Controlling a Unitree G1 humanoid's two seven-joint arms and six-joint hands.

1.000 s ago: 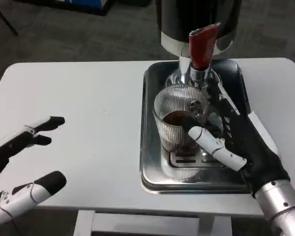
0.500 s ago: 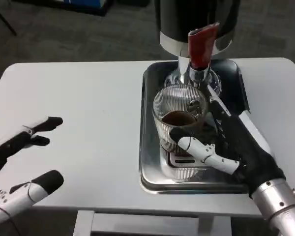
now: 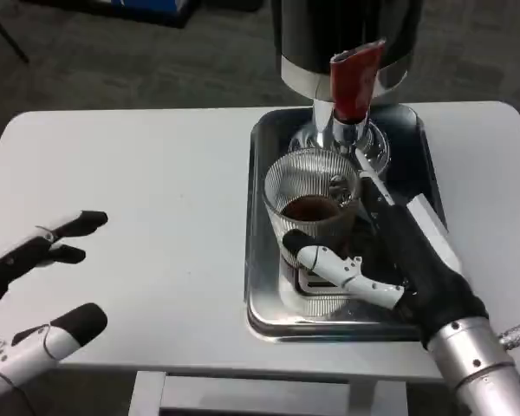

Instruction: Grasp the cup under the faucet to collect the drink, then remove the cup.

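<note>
A ribbed clear glass cup (image 3: 312,208) with dark drink in it stands on the metal tray (image 3: 264,295), right below the chrome faucet (image 3: 340,139) with its red lever (image 3: 354,80). My right hand (image 3: 399,260) wraps the cup from the right: the thumb lies across the cup's near base and the other fingers reach behind its right side. My left hand (image 3: 35,295) hovers at the table's front left, far from the cup, fingers apart and holding nothing.
The black dispenser body (image 3: 347,30) rises at the back of the tray. The tray's raised rim surrounds the cup. Bare white table (image 3: 156,191) spreads to the left of the tray.
My right hand has slid left around the cup; the thumb now crosses its near base. The cup has shifted slightly left. The left hand has barely moved.
</note>
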